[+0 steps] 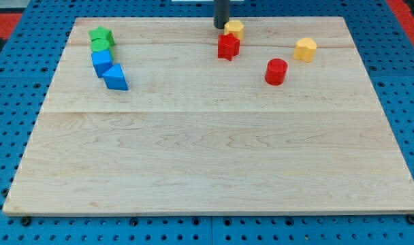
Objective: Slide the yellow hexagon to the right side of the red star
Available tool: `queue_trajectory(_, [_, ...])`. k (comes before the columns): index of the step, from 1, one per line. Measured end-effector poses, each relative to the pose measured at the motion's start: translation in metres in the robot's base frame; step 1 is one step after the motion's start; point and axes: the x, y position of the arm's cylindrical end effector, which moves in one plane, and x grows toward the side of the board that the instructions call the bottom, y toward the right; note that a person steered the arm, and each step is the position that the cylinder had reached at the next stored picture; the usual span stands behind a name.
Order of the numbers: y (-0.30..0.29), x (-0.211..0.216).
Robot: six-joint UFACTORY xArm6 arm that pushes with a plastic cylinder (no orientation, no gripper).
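Note:
The red star (pixel 228 47) lies near the view's top, just right of centre. A yellow block (pixel 235 28) sits right above it, touching or almost touching its upper edge; its shape is hard to make out. My tip (pixel 220 27) is down on the board against that yellow block's left side, above and slightly left of the red star. A second yellow block (pixel 305 49), heart-shaped, lies well to the right of the star, apart from it.
A red cylinder (pixel 276 71) lies between the star and the right-hand yellow block, a little lower. At the top left, a green star (pixel 101 33), a green block (pixel 100 45), a blue cube (pixel 101 62) and a blue triangular block (pixel 116 77) form a close chain.

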Motion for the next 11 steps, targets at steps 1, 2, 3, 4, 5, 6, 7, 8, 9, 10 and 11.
queue_trajectory(1, [0.002, 0.016])
queue_trajectory(2, [-0.003, 0.002])
queue_trajectory(3, [0.003, -0.003])
queue_trajectory(4, [0.012, 0.017])
queue_trajectory(5, [0.014, 0.033])
queue_trajectory(6, [0.001, 0.002])
queue_trajectory(7, [0.013, -0.017])
queue_trajectory(8, [0.045, 0.01])
queue_trajectory(9, [0.035, 0.044])
queue_trajectory(10, [0.055, 0.029])
queue_trajectory(11, [0.135, 0.02])
